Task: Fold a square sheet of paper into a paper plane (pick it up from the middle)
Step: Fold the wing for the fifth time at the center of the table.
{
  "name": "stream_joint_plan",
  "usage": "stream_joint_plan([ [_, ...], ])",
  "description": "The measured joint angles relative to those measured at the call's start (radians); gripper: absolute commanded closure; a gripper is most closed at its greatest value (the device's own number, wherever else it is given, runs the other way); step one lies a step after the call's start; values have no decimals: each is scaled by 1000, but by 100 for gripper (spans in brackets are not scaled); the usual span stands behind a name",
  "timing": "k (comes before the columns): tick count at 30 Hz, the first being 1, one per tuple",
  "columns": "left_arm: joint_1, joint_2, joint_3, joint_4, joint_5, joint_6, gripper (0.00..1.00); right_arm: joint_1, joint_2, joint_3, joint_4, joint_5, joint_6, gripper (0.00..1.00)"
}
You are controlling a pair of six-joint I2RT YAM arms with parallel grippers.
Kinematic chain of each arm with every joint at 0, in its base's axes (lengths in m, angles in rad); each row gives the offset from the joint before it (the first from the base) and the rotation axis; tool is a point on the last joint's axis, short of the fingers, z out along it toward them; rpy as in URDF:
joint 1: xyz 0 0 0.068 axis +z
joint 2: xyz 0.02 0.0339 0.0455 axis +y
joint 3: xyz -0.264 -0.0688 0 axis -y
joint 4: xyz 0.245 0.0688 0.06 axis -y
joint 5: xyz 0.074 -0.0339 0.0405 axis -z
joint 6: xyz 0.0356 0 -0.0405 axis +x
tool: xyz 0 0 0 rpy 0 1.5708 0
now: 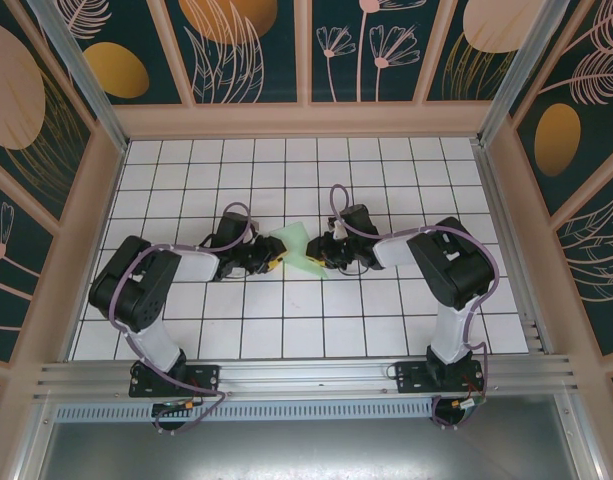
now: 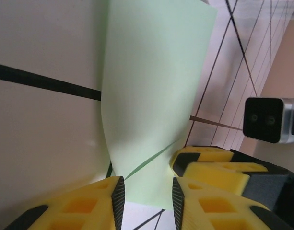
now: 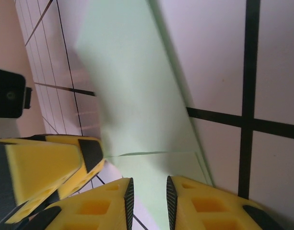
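At the middle of the table (image 1: 286, 330), the square sheet of paper (image 1: 294, 248) stands bent up. The left gripper (image 2: 147, 196) gapes around its edge; whether the right gripper (image 3: 149, 191) pinches it, I cannot tell. A crooked pinch could crumple it.

no text or numbers can be read.

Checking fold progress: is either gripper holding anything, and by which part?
Unclear: left gripper and right gripper straddle opposite sides of the green paper, gaps showing.

White black-gridded table (image 1: 386, 330), pale green sheet of paper (image 1: 298, 250) at its middle.
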Motion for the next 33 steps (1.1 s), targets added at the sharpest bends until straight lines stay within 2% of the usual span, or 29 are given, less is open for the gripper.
stream_joint_plan([
  [9, 0, 14, 1, 14, 11, -2, 57, -2, 0, -5, 4, -11, 1, 71],
  [17, -5, -39, -4, -37, -43, 1, 56, -3, 0, -5, 3, -11, 1, 71],
  [22, -5, -46, -4, -43, -50, 1, 56, -3, 0, -5, 3, -11, 1, 71],
  [33, -5, 1, 6, -24, 5, 1, 64, -3, 0, -5, 5, -13, 1, 70],
])
